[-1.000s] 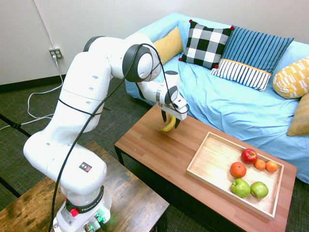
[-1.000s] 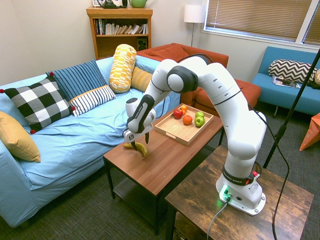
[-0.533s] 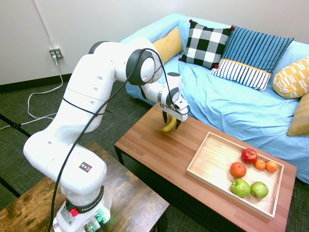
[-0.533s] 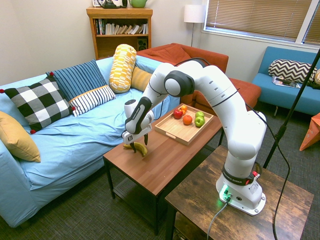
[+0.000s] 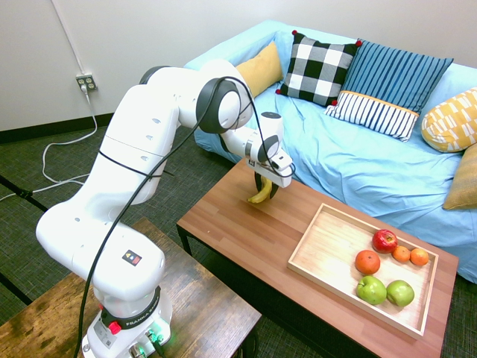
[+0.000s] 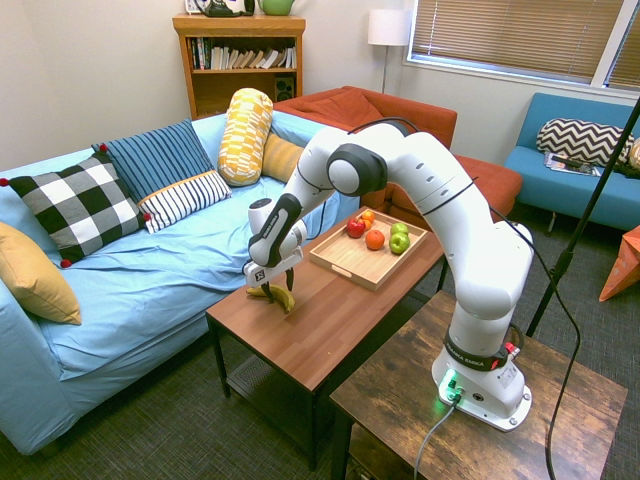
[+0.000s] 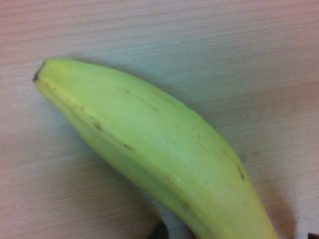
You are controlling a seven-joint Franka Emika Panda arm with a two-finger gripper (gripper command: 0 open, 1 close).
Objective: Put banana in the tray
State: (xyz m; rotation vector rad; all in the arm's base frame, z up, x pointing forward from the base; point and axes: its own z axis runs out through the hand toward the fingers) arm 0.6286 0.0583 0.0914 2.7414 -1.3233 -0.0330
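Wrist view — banana (image 7: 154,139) yellow-green, brown-flecked

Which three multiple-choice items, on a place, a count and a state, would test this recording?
1. Where is the banana?
A) in the tray
B) on the sofa
C) on the table

2. How many green apples are there?
A) one
B) two
C) four

3. How does the gripper stand?
A) fingers around the banana
B) above the tray
C) over the sofa

1: C, the banana lies on the table.
2: B, two green apples sit in the tray.
3: A, the gripper has a finger on either side of the banana.
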